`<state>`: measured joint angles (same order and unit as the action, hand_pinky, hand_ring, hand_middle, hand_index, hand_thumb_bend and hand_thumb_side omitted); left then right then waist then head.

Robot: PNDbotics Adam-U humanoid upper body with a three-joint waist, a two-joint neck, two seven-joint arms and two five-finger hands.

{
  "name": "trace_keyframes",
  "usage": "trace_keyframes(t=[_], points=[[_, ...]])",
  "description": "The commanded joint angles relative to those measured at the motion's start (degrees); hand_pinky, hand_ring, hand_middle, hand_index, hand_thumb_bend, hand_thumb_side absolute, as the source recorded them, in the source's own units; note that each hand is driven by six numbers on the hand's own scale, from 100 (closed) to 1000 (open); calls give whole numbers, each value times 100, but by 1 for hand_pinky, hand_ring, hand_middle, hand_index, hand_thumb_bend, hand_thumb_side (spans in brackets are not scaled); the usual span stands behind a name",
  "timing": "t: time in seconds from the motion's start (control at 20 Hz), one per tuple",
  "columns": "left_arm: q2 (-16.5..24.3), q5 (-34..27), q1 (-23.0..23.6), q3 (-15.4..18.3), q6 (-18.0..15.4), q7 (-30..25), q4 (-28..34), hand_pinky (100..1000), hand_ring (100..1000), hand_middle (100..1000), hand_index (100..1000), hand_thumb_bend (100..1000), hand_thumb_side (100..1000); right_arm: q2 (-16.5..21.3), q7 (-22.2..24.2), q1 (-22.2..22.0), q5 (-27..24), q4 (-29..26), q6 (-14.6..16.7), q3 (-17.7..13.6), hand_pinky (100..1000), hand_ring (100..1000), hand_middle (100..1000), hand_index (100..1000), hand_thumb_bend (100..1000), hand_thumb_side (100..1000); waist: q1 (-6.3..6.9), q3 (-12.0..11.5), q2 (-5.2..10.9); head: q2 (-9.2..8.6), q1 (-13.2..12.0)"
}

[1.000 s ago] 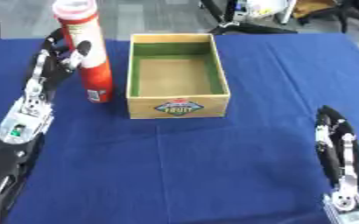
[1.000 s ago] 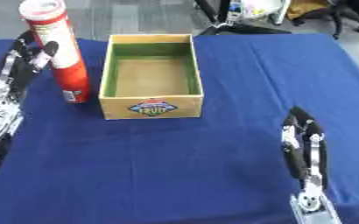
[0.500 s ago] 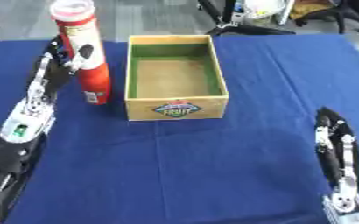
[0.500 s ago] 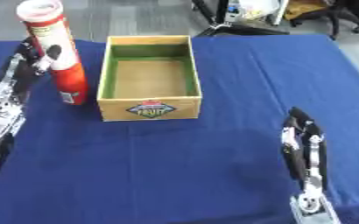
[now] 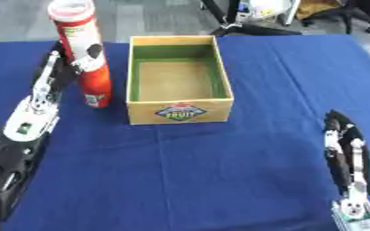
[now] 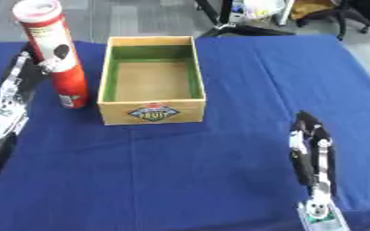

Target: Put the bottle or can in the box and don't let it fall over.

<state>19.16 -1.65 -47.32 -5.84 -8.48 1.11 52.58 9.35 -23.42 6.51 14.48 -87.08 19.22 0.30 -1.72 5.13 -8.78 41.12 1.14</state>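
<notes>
Apparently left robot hand beside can, fingers straight

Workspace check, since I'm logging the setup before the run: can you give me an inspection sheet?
Surface: blue cloth covers the table.
Job's things: red can upright, left of the wooden box, apart from it; box empty.
Clutter: nothing seen.
Robot hands: left robot hand at the can, grip unclear; right robot hand idle, open, lower right.
Cables: nothing seen.
Surroundings: grey floor and dark equipment beyond the far edge.
</notes>
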Motion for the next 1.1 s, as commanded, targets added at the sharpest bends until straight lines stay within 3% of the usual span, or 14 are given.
trace_keyframes(t=[0.05,0.55,0.75,0.9,0.95,1.1], points=[[69,90,-160,-25,17,-107,-13,842,893,931,970,675,600,53,15,64,-21,-50,9,-4,761,821,775,848,100,824,5,13,63,-65,-4],[35,241,-206,-25,-34,-237,-178,789,822,858,948,580,531,49,21,71,-27,-46,8,-7,761,821,775,849,100,822,0,32,68,-61,0],[38,282,-199,-28,-109,-313,-196,733,747,764,902,410,345,49,17,73,-30,-45,6,-13,761,821,775,849,100,823,-2,33,70,-58,4],[46,318,-191,-28,-181,-425,-209,668,649,655,855,191,135,50,20,72,-28,-44,3,-14,761,821,775,849,100,820,-3,30,72,-59,9],[47,327,-191,-23,-193,-456,-217,638,611,611,835,113,100,50,21,72,-27,-44,2,-14,761,821,775,849,100,819,-3,29,72,-56,9],[51,326,-194,-1,-218,-462,-221,516,497,487,754,100,101,50,24,70,-26,-42,-1,-13,761,821,775,849,100,818,-6,27,75,-54,9]])
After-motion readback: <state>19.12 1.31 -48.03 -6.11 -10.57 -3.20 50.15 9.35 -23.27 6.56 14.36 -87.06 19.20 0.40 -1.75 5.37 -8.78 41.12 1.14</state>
